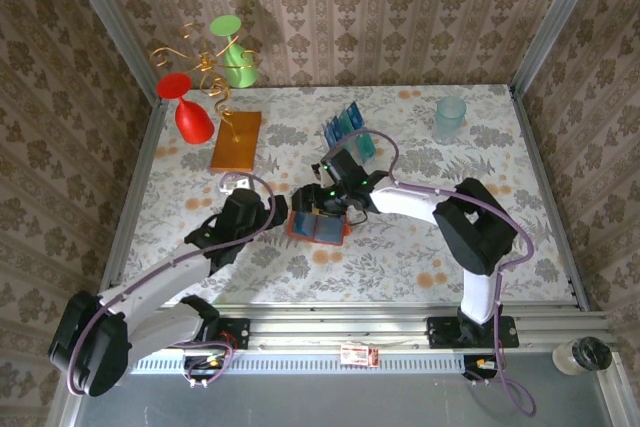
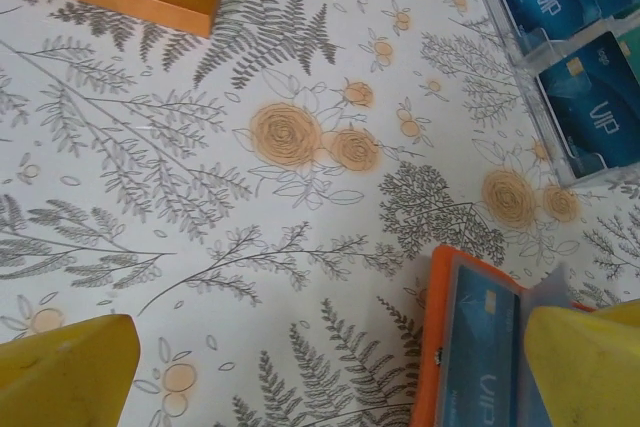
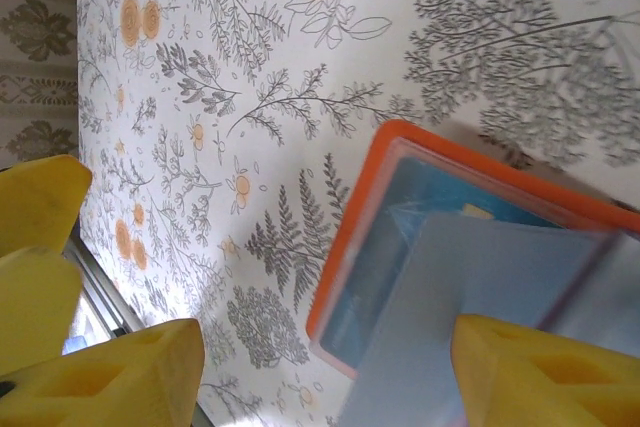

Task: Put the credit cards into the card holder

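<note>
The card holder lies open on the table, an orange wallet with a blue credit card lying in it. Its grey-blue inner flap stands up over the card. My left gripper hangs at the holder's left edge, wide open with bare tablecloth between its fingers; one fingertip is over the holder. Just behind the holder my right gripper is open, one finger over the flap and the other off the orange rim. More blue credit cards stand in a clear rack.
An orange-brown slab lies at the back left, with a gold wire stand holding a red cup and a green cup. A clear glass stands at the back right. Patterned walls enclose the table on three sides.
</note>
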Robot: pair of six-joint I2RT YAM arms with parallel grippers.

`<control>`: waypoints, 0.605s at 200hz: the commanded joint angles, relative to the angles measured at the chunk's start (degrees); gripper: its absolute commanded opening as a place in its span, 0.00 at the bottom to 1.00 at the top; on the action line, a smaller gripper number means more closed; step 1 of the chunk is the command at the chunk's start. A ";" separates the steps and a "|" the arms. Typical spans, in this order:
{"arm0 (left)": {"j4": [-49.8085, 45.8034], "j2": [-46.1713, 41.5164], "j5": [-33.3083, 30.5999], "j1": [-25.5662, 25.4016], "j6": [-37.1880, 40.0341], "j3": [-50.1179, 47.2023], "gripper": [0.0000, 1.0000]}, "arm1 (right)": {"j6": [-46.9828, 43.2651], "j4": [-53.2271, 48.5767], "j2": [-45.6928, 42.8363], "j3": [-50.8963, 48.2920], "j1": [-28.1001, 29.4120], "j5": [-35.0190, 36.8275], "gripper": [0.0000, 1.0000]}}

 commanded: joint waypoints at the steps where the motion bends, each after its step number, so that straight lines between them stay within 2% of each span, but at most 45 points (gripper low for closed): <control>1: -2.85 -1.87 1.88 1.72 1.28 -1.31 1.00 | 2.23 0.13 3.86 2.21 0.54 1.39 0.67; 60: -2.35 -1.76 3.29 3.27 1.15 -2.74 1.00 | 2.41 0.94 7.71 3.78 0.75 0.50 0.67; 121: -0.07 2.75 4.67 3.27 1.14 -2.44 1.00 | 1.46 1.35 3.34 1.40 -0.19 -0.21 0.67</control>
